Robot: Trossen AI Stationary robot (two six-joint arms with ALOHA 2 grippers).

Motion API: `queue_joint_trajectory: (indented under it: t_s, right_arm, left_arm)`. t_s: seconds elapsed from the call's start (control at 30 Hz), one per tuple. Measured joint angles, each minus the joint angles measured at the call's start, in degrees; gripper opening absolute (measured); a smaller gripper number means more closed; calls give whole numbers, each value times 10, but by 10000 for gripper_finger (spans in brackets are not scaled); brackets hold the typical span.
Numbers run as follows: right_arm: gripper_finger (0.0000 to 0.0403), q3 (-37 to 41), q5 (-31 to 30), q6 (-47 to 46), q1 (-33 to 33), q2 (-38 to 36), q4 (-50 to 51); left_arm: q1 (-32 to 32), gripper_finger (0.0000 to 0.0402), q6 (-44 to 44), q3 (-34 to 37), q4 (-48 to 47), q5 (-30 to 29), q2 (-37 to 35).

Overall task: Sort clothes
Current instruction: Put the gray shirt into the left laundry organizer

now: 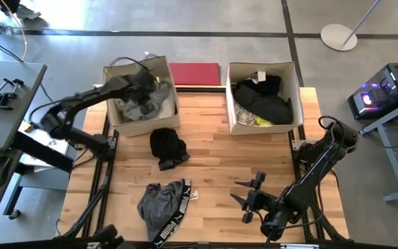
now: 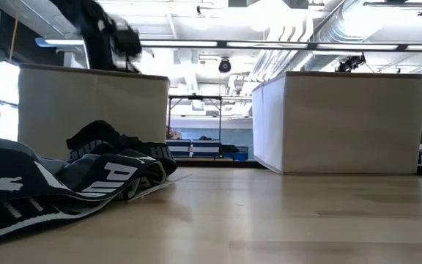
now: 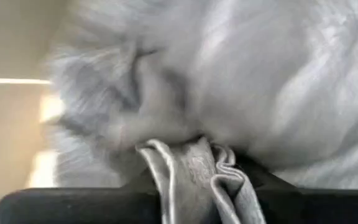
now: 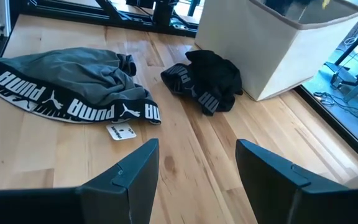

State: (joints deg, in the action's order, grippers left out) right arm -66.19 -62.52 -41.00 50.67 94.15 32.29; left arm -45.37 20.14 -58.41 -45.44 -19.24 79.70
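Observation:
My left gripper (image 1: 144, 97) reaches down into the left cardboard box (image 1: 115, 119) and is shut on a grey garment (image 3: 191, 174); more light grey cloth (image 3: 272, 74) fills the view behind it. A black garment (image 1: 168, 146) lies on the table in front of that box. A grey garment with a PUMA waistband (image 1: 163, 207) lies near the front edge. The right box (image 1: 231, 111) holds black, white and neon yellow clothes. My right gripper (image 4: 197, 168) hovers open at the front right, with nothing between its fingers. My left gripper pinches a bunched fold of the grey garment (image 3: 185, 165) between its two fingers, in several gathered layers. The fingers (image 3: 73, 205) come from above, slanting down into the left box. Whether the garment rests on the pile below cannot be seen.
A flat red board (image 1: 194, 75) lies behind the table between the two boxes. The black garment (image 4: 207, 84) and the PUMA garment (image 4: 73, 84) lie ahead of my right gripper. Bare wood shows between the boxes and at the table's right front.

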Motion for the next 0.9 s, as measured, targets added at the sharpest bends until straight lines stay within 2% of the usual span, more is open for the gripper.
queue_joint_trajectory:
  t_s: [0.27,0.37,0.47,0.63,0.77,0.9]
  right_arm:
    - [201,0,1,-11,0,0,-3]
    - [201,0,2,-12,0,0,-4]
    - [201,0,2,-11,0,0,-3]
    - [201,0,2,-10,0,0,-2]
    - [201,0,3,-12,0,0,-2]
    - [201,0,16,-18,0,0,-1]
  left_arm:
    - [10,153,-119,-87,-22,62,-121]
    - [10,183,-186,-105,-15,64,-144]
    - [10,196,-217,-109,-8,62,-156]
    - [11,199,-234,-109,-40,60,-128]
    - [12,200,-247,-109,-62,60,-77]
    - [12,200,-256,-109,-73,87,-15]
